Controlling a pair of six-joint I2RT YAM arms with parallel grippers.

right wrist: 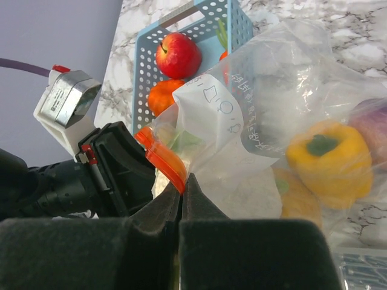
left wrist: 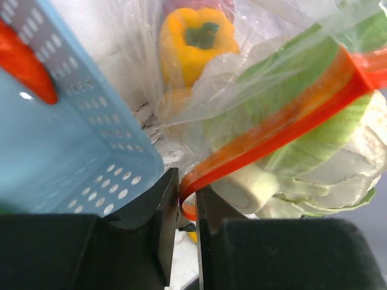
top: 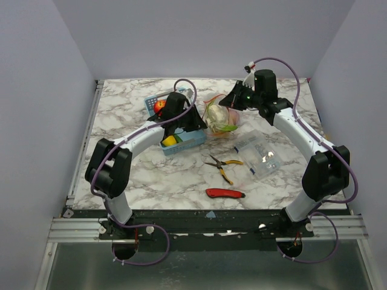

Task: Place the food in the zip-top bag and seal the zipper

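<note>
The zip-top bag [top: 221,118] lies mid-table between both grippers, holding a yellow pepper [left wrist: 196,37], a green-white cauliflower [left wrist: 317,151] and a purple piece. My left gripper [left wrist: 187,196] is shut on one end of the zipper [left wrist: 284,115]; in the top view it [top: 195,119] sits at the bag's left side. My right gripper [right wrist: 182,183] is shut on the zipper's [right wrist: 162,156] other end, at the middle of the bag's back edge in the top view [top: 233,101]. A red apple [right wrist: 178,54] and an orange [right wrist: 164,96] lie in the light blue basket [right wrist: 147,57].
The basket [top: 184,142] stands left of the bag, touching it, with a yellow piece [top: 169,141] inside. Yellow-handled pliers [top: 222,164], a red utility knife [top: 225,193] and a stiff clear packet [top: 258,155] lie nearer the front.
</note>
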